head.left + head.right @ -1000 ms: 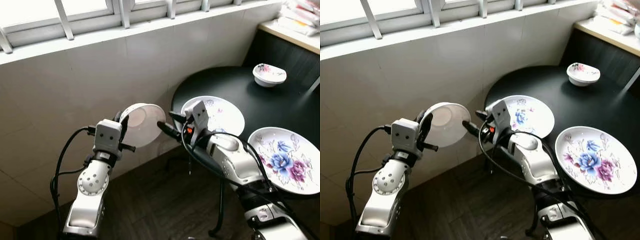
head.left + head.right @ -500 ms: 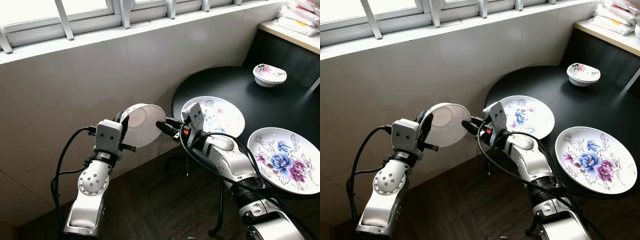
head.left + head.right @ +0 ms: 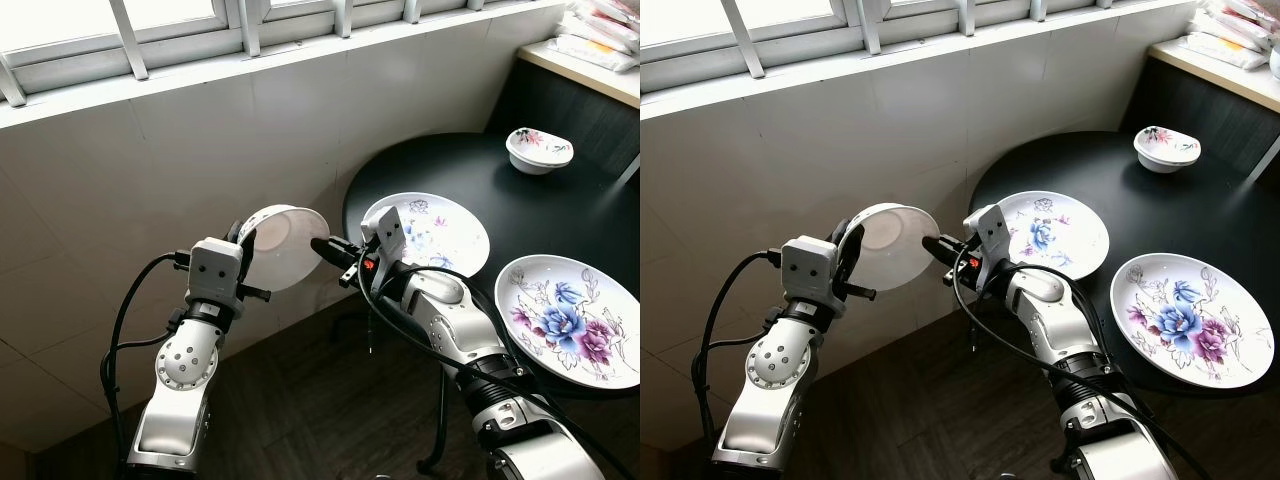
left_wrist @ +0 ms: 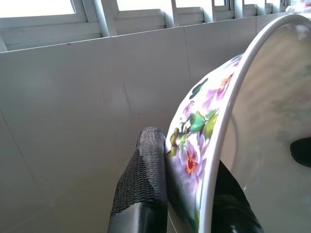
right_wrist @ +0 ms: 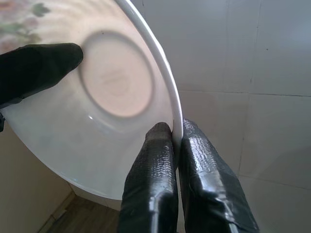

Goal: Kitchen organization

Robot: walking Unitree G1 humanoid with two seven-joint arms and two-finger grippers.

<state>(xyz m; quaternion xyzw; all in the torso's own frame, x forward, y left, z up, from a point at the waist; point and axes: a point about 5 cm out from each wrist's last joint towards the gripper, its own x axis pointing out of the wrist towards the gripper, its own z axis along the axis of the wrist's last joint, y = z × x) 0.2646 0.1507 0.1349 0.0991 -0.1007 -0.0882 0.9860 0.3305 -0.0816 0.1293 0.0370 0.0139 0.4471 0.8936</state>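
White floral bowl (image 3: pixel 285 245) held mid-air on its side before tiled wall (image 3: pixel 120 200), left of round black table (image 3: pixel 560 200). My left gripper (image 4: pixel 187 194) clamps bowl's rim, one finger (image 4: pixel 141 179) on flowered outside, other inside. My right gripper (image 5: pixel 177 141) pinches opposite rim, fingers closed on thin edge. On table: two floral plates (image 3: pixel 440 225) (image 3: pixel 575 320), small floral bowl (image 3: pixel 540 148) at far side. Barred window (image 3: pixel 200 30) above.

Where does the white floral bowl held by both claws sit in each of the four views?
Left eye: white floral bowl, centre-left, before the tiled wall.
Right eye, left of centre.
Left wrist, its rim pinched, flowers outside.
Right wrist, inside facing the camera.
Shared landmark: white tiled wall.
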